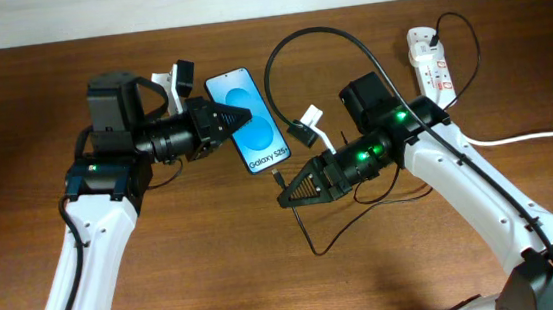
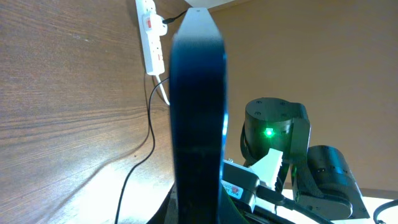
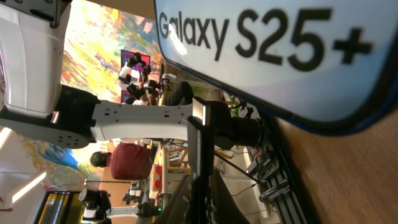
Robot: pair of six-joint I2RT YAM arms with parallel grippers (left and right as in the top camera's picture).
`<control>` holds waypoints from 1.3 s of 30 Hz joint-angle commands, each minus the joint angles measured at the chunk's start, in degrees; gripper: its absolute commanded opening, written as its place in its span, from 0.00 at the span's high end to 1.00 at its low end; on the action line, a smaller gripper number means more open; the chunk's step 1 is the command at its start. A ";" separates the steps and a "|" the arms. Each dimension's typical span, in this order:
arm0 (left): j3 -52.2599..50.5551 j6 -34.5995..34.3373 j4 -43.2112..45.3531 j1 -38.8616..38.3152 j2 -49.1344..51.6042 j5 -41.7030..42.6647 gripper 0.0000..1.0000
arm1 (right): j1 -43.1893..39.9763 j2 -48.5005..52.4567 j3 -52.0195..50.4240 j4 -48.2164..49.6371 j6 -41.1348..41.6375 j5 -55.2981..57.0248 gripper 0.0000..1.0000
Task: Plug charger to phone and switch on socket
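left tool (image 1: 236, 116): closed across the middle of the phone (image 1: 260, 141), as far as we can judge. In the left wrist view the phone (image 2: 199, 124) stands edge-on, dead ahead of this tool and centred.
phone: screen up, with the long axis running across the left tool's line toward the right tool. The text end is the end nearer the right tool. It is held up off the table (image 1: 12, 118).
charger (image 1: 278, 179): the plug tip pokes out ahead of the right tool, just beside the phone's text end. It is not seated, by our read. The cable trails back under that tool.
right tool (image 1: 290, 192): pinched narrow on the charger just behind the tip. The phone's text end lies just ahead of it and a little to one side. In the right wrist view that end (image 3: 273, 56) fills the upper right, off the tool's centre line.
key relation: the tip and the port end face each other, near but offset. We judge the next move needs the tip lined up on the phone's long axis, then a push along it.
nearer arm: the right one, for the plug-in and for the switch alike.
socket (image 1: 429, 61): behind the right tool and well apart from it. Far ahead of the left tool in its wrist view (image 2: 152, 37). We cannot read the switch state.
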 commanded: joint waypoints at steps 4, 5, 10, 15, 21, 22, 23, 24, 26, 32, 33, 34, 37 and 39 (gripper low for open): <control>0.59 -1.70 0.33 -0.02 -0.28 0.70 1.00 | 0.24 -1.18 0.17 0.85 -0.13 -1.38 0.96; 0.59 -1.70 0.33 -0.02 -0.28 0.70 1.00 | 0.24 -1.18 0.17 1.07 -0.13 -1.38 0.96; 0.59 -1.70 0.31 -0.02 -0.28 1.20 1.00 | 0.24 -1.18 0.17 1.79 -0.15 -1.31 0.96; 0.59 -1.70 0.31 -0.02 -0.28 1.31 1.00 | 0.24 -1.18 0.17 1.77 -0.13 -1.31 0.96; 0.59 -1.70 0.31 -0.02 -0.28 1.55 1.00 | 0.24 -1.14 0.17 1.77 6.14 7.80 0.96; 0.59 -1.68 0.31 -0.02 -0.28 1.75 1.00 | 0.24 -1.14 0.17 1.84 6.71 9.07 0.96; 0.59 -1.68 0.31 -0.02 -0.28 1.77 1.00 | 0.24 -1.14 0.17 2.19 6.71 8.72 0.96; 0.59 -1.68 0.33 -0.02 -0.28 1.77 1.00 | 0.24 -1.14 0.17 2.54 6.69 8.31 0.96; 0.59 -1.36 0.33 -0.02 -0.28 1.77 1.00 | 0.24 -1.14 0.17 3.74 6.67 5.53 0.96; 0.59 4.59 0.35 0.22 -0.28 1.51 1.00 | 0.26 -1.14 0.17 4.28 6.25 3.50 0.96; 0.59 5.44 0.37 0.52 -0.28 1.44 1.00 | 0.26 -1.14 0.17 4.28 4.37 2.54 0.96; 0.59 5.42 0.37 0.83 -0.28 1.27 1.00 | 0.26 -1.14 0.17 4.31 3.28 1.95 0.96; 0.59 5.40 0.59 1.66 -0.28 1.09 1.00 | 0.26 -1.14 0.17 4.33 0.24 1.44 0.96; 0.59 5.38 0.61 1.81 -0.28 1.09 1.00 | 0.26 -1.14 0.17 4.31 -0.55 1.44 0.96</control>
